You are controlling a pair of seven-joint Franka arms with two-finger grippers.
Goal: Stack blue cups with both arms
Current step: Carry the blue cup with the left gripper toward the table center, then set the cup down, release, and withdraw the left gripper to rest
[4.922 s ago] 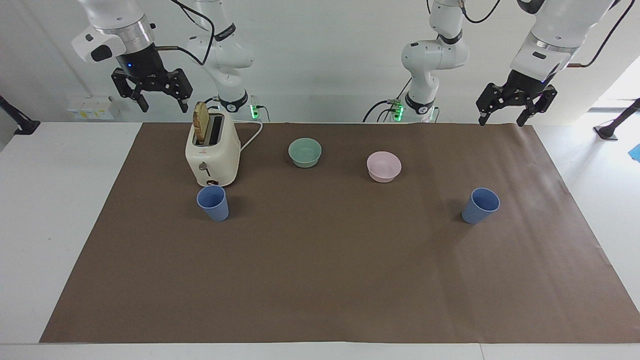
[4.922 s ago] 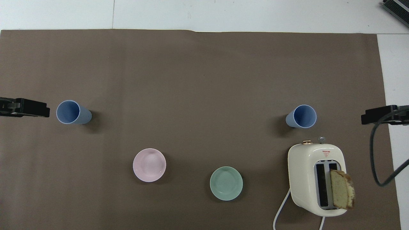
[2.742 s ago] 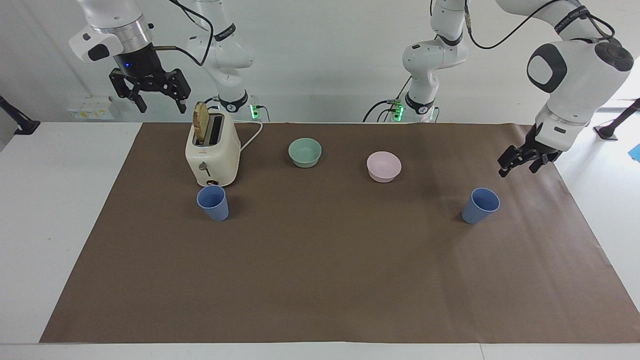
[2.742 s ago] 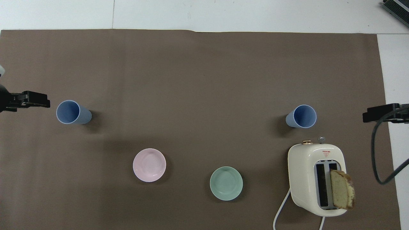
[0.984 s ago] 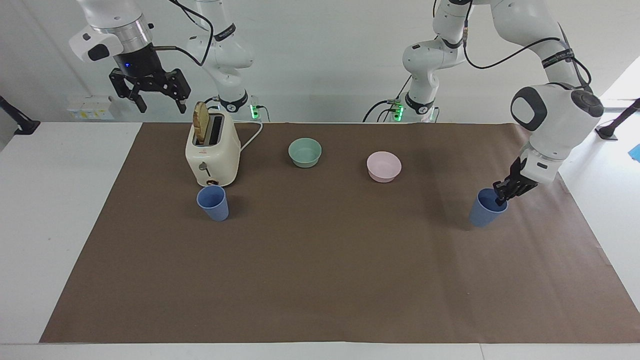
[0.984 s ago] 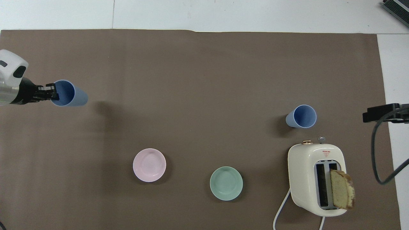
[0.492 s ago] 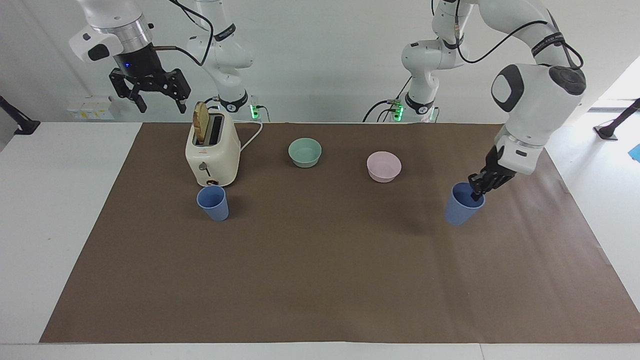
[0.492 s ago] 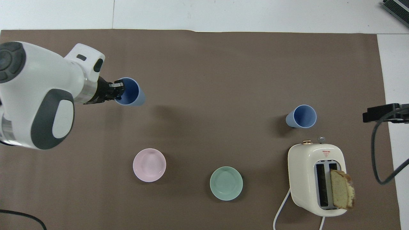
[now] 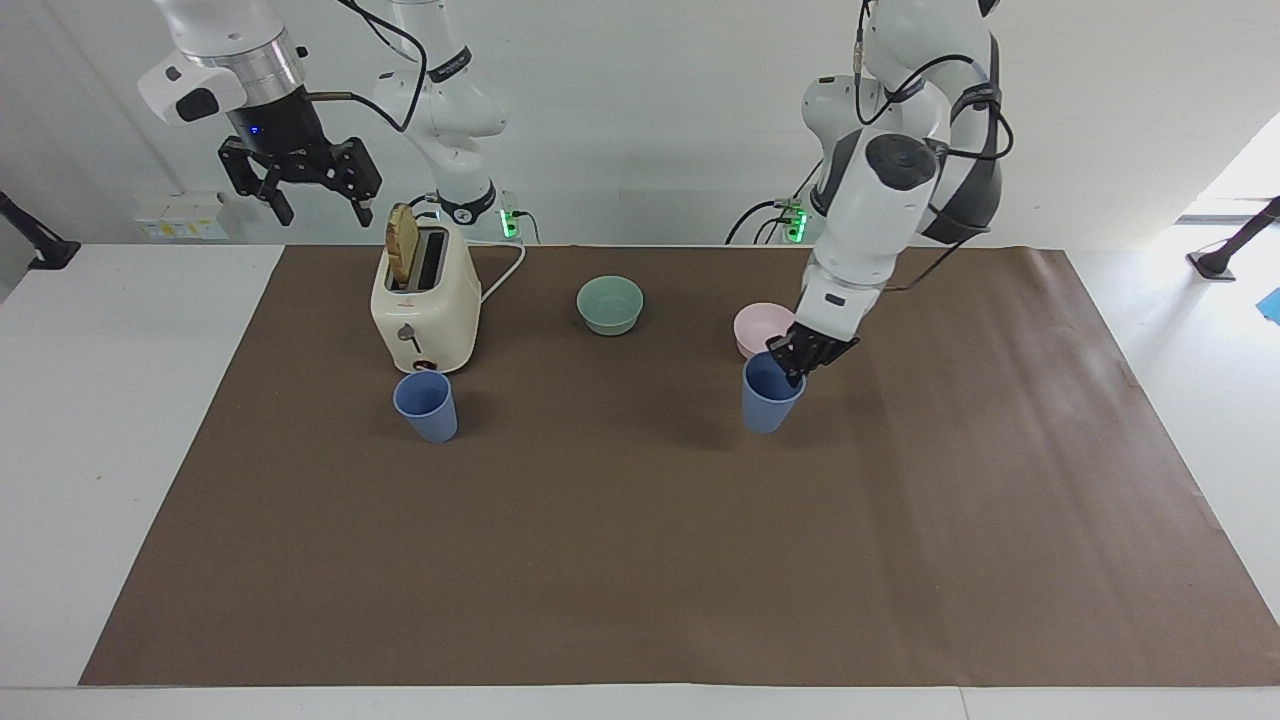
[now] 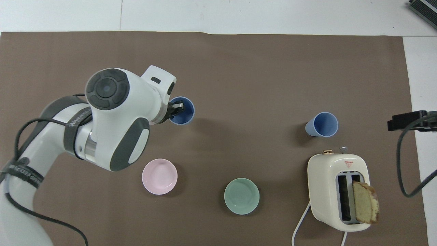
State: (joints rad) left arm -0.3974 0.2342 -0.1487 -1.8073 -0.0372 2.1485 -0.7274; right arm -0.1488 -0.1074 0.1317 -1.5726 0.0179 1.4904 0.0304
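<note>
One blue cup (image 9: pixel 768 402) hangs upright in my left gripper (image 9: pixel 795 364), which is shut on its rim with one finger inside. It is low over the brown mat, beside the pink bowl (image 9: pixel 750 325). The overhead view shows this cup (image 10: pixel 184 114) and the left gripper (image 10: pixel 177 108) below the white wrist. The other blue cup (image 9: pixel 427 405) stands upright on the mat, just farther from the robots than the toaster (image 9: pixel 425 300); it also shows in the overhead view (image 10: pixel 322 124). My right gripper (image 9: pixel 325 205) is open and waits high over the right arm's end of the table.
The cream toaster (image 10: pixel 338 191) holds a bread slice (image 10: pixel 365 203), its cord running toward the robots. A mint-green bowl (image 10: pixel 241 196) and the pink bowl (image 10: pixel 159 176) sit nearer to the robots than the cups. The brown mat (image 9: pixel 640 560) covers the table.
My left gripper closed on the cup at the left arm's end, lifted it and carried it toward the middle of the table, beside the pink bowl. The right arm has not moved.
</note>
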